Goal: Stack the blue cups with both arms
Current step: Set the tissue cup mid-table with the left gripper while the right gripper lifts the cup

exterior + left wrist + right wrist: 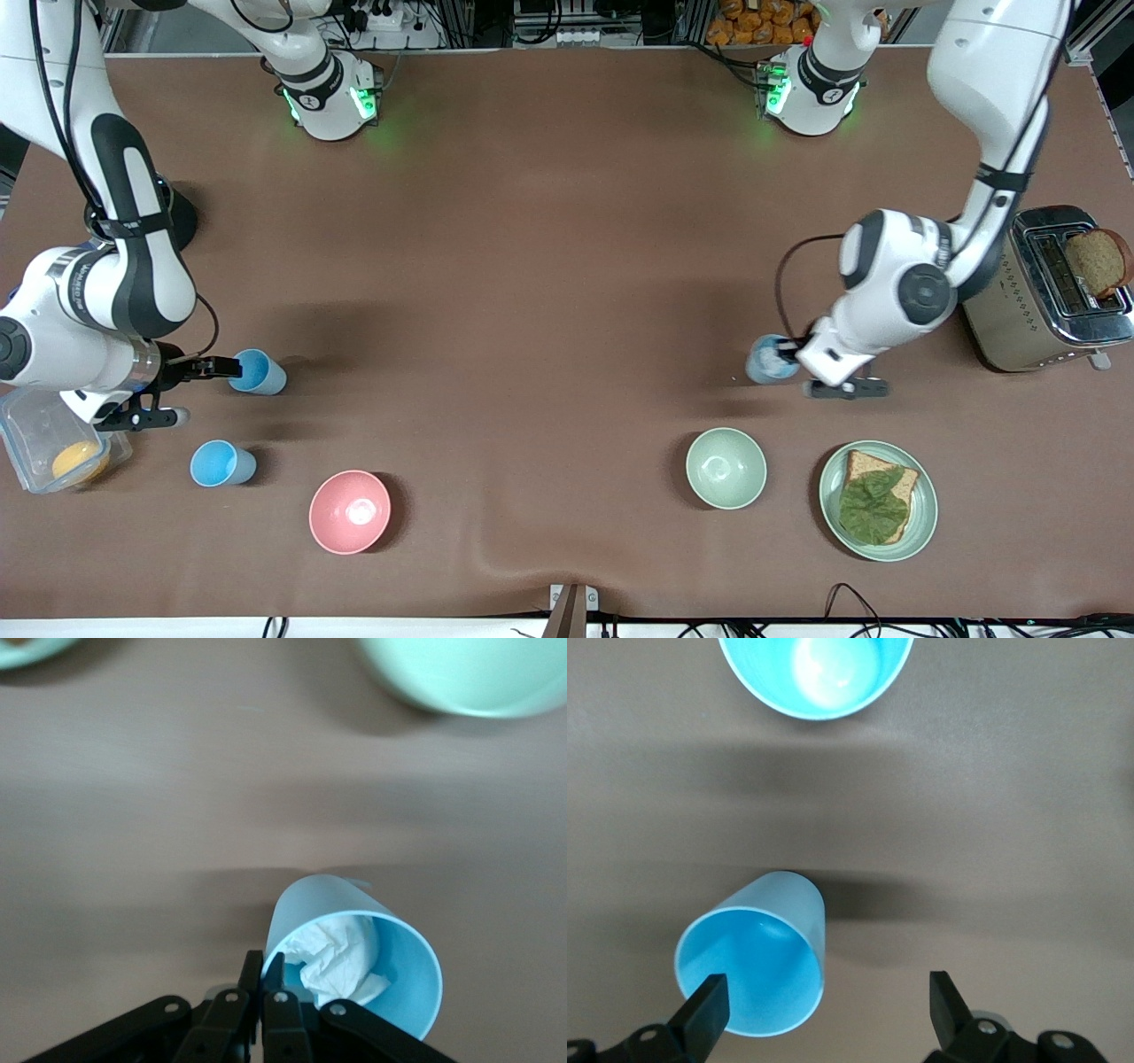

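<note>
Blue cup (769, 359) with crumpled paper sat pinched at its rim by your left gripper (263, 979); your right gripper (824, 1001) was spread wide around another cup (757, 957)

2 glossy white arms (992, 80) with black joint bands, black cables, green-lit bases (332, 102) and black 2-finger grippers (824, 1010) with silver screws.

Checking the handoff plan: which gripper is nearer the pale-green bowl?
Left. The left gripper, shut on the rim of the paper-stuffed light-blue cup, is just farther from the front camera than the pale-green bowl. The right gripper is open at another light-blue cup.
</note>
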You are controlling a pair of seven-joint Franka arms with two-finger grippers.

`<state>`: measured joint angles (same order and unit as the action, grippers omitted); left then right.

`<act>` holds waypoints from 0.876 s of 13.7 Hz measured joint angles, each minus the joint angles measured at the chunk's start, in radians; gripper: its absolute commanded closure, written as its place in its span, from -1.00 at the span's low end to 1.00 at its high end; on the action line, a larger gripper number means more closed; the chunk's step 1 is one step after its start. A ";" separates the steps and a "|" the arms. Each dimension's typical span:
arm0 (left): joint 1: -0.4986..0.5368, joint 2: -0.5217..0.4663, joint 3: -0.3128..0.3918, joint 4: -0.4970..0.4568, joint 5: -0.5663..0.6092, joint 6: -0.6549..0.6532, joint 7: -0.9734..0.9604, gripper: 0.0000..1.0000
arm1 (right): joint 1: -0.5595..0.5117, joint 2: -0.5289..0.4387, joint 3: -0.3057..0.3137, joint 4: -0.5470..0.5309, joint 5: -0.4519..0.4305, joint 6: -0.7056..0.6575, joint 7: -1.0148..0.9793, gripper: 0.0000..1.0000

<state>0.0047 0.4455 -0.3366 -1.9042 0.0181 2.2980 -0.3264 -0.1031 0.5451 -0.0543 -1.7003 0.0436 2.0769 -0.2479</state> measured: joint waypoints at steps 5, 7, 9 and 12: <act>-0.282 0.044 -0.064 0.137 0.000 -0.066 -0.394 1.00 | -0.006 0.036 0.001 -0.028 0.001 0.046 -0.021 0.60; -0.375 0.110 -0.058 0.187 0.004 -0.066 -0.504 1.00 | -0.006 0.039 0.002 -0.077 0.001 0.117 -0.023 1.00; -0.432 0.181 -0.048 0.235 0.049 -0.065 -0.580 0.80 | -0.005 0.039 0.006 -0.100 0.001 0.137 -0.023 1.00; -0.469 0.250 -0.041 0.274 0.094 -0.064 -0.641 -0.99 | -0.004 0.037 0.009 -0.102 0.002 0.135 -0.023 1.00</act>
<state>-0.4640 0.6957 -0.3777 -1.6304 0.1118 2.2345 -0.9672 -0.1066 0.5817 -0.0451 -1.8022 0.0461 2.2115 -0.2704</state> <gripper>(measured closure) 0.815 0.947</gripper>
